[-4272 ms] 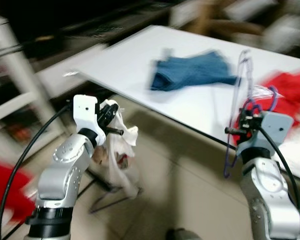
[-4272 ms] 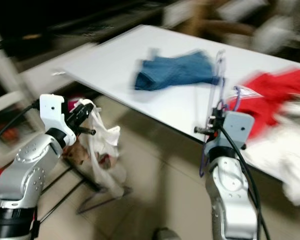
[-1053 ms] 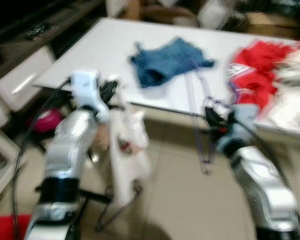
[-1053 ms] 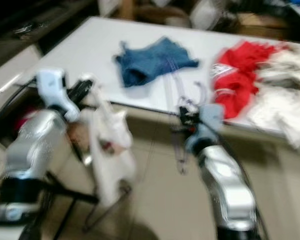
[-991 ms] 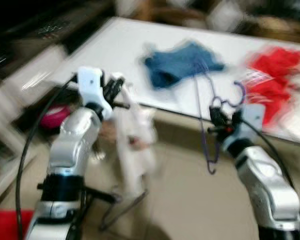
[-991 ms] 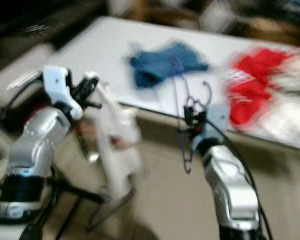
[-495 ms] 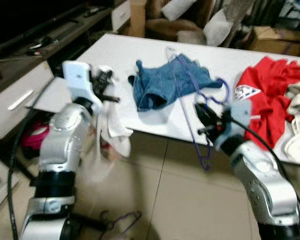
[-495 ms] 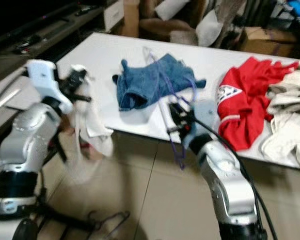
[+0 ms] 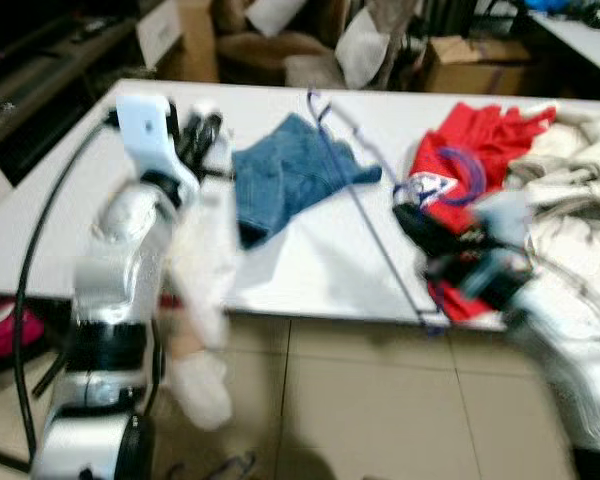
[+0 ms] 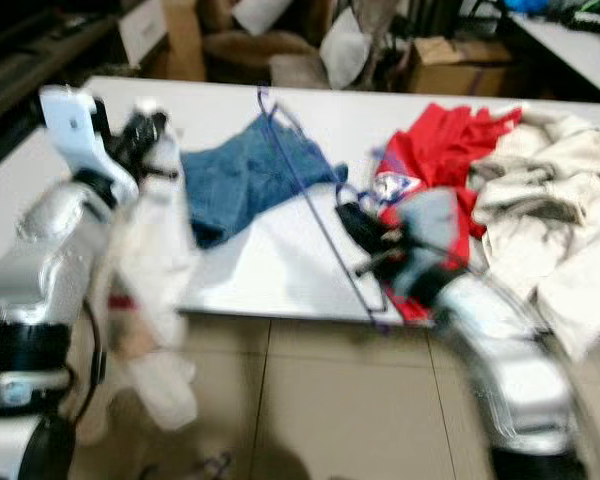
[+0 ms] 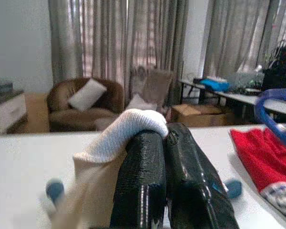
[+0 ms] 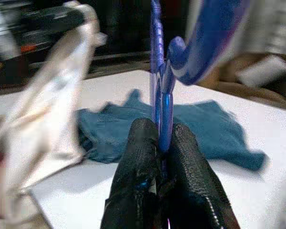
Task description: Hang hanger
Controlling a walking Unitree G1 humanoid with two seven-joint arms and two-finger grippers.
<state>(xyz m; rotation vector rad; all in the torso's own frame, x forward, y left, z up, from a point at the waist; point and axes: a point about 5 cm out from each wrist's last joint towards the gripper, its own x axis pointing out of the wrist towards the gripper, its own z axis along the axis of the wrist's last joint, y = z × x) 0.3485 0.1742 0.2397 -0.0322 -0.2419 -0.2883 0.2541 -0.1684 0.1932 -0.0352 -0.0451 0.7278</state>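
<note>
A blue wire hanger (image 9: 365, 215) slants over the white table (image 9: 310, 270); my right gripper (image 9: 414, 224) is shut on it just below the hook, beside the red garment (image 9: 472, 150). In the right wrist view the black fingers (image 12: 138, 157) clamp the hanger's neck (image 12: 158, 95). My left gripper (image 9: 202, 130) is raised over the table's left part, shut on a white garment (image 9: 198, 290) that hangs down past the table edge. The left wrist view has that white cloth (image 11: 124, 131) pinched between the fingers (image 11: 140, 176).
A blue garment (image 9: 280, 185) lies crumpled mid-table. A pile of cream clothes (image 9: 575, 190) covers the table's right end. Behind the table stand a brown armchair with cushions (image 9: 280, 45) and cardboard boxes (image 9: 475, 62). Tiled floor (image 9: 380, 400) lies below the front edge.
The whole view has swung, bringing the table closer. My right gripper with the hanger now sits over the table edge by the red garment. Both grippers keep their holds.
</note>
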